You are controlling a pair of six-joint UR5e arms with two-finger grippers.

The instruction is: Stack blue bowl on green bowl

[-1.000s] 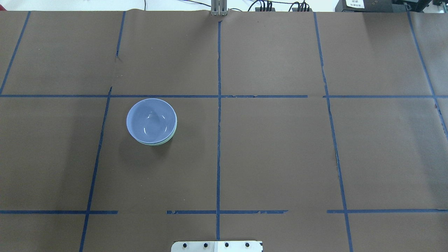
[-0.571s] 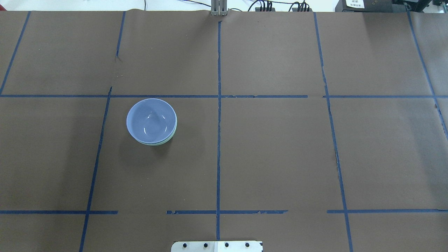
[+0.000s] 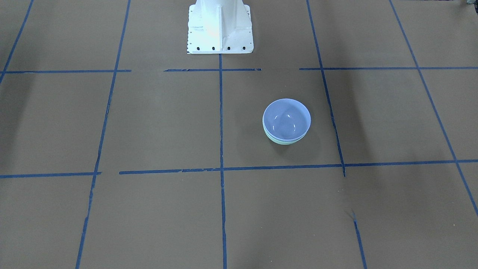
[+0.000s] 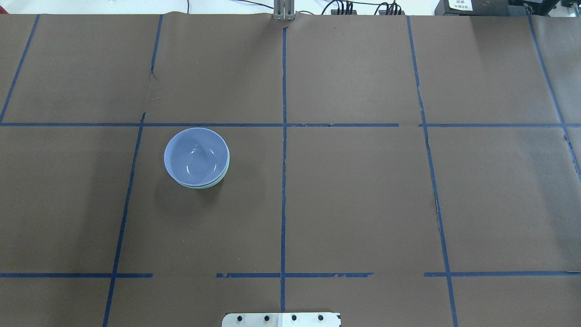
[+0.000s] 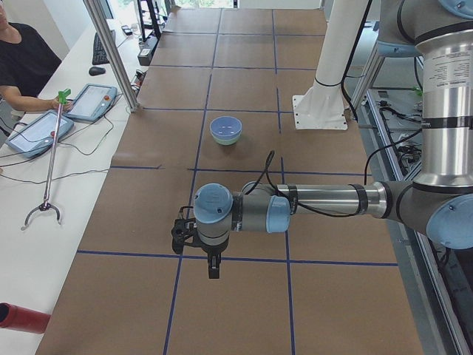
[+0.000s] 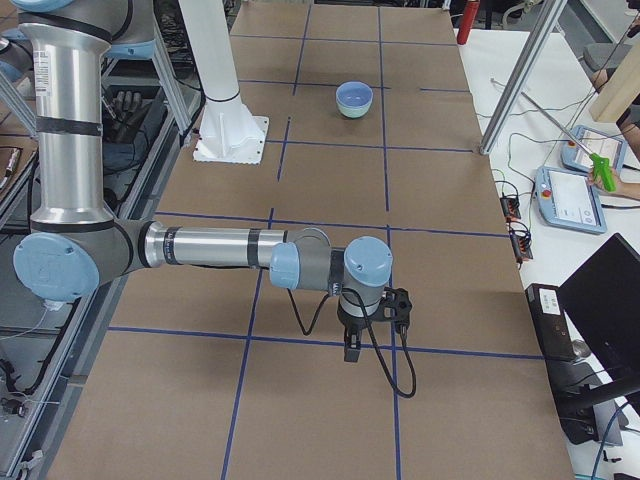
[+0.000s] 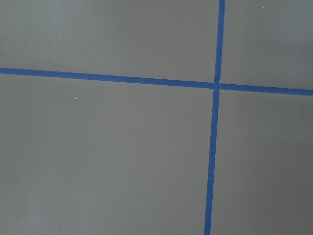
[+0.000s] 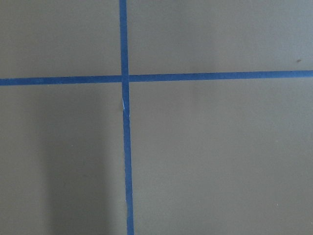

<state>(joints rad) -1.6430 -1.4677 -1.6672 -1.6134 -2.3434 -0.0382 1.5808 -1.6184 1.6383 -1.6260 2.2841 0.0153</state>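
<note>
Although a second has gone by, the overhead view shows no change: the blue bowl (image 4: 196, 155) sits nested in the green bowl (image 4: 219, 180) exactly where it did, ahead and to the left of the robot's base (image 4: 281, 319). I judge the stack made and the task finished. From the front-facing camera the pair lies out in front of that base. The blue bowl fills the green one so fully that only a thin mint crescent shows beneath its rim, and the blue bowl itself holds nothing. From the table's left end, the left gripper (image 5: 213, 269) hangs low over brown paper (image 5: 244, 310), well apart from the base and the bowls; I cannot tell whether its fingers are parted or closed. From the right end, the right gripper (image 6: 350, 352) hangs likewise far from the base, and its fingers are just as unreadable. Both wrist cameras show only paper crossed by blue tape (image 7: 213, 147), with no bowl and no fingers.
</note>
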